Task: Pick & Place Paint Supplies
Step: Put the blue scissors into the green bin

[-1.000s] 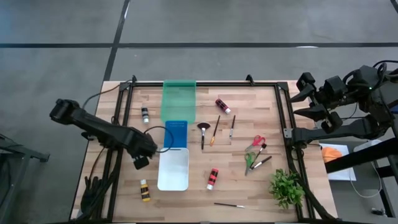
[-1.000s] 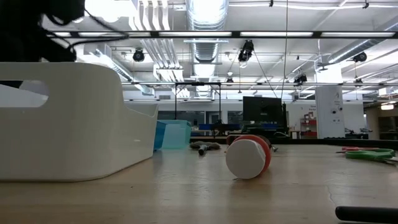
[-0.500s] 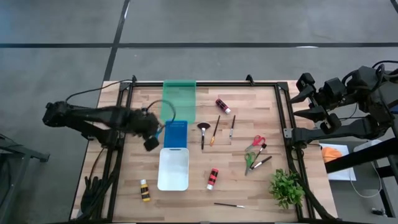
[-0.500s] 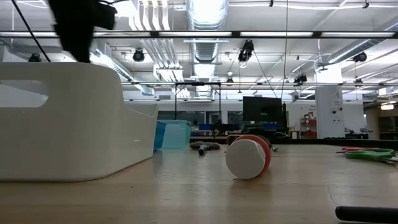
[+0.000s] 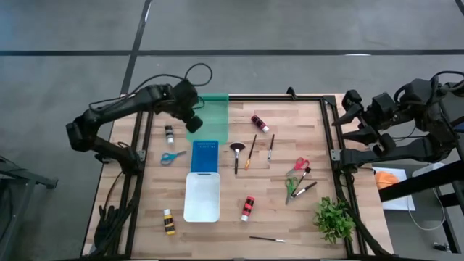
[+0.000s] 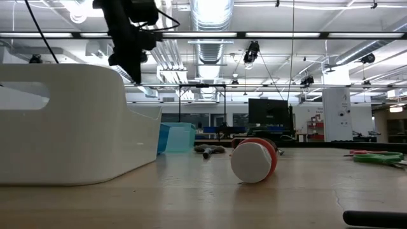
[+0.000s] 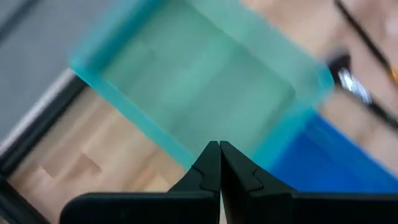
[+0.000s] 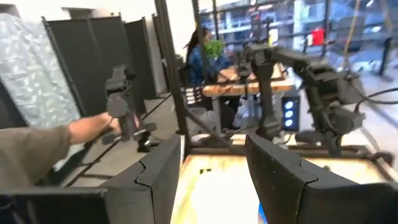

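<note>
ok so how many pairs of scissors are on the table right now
3. The blue scissors lie left of the blue tray. The red scissors lie toward the right side, and the green scissors just below them. None looks hidden.

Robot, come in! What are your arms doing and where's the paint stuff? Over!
Left tool shut, empty, over green tray. Right tool open, parked off table's right edge. Blue scissors lying on table beside blue tray. Nothing blocking.

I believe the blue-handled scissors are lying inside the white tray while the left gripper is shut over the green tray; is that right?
Not quite: in the high view the blue-handled scissors lie on the bare wooden table, left of the blue tray, not inside the white tray. The left gripper is indeed shut over the green tray.
</note>
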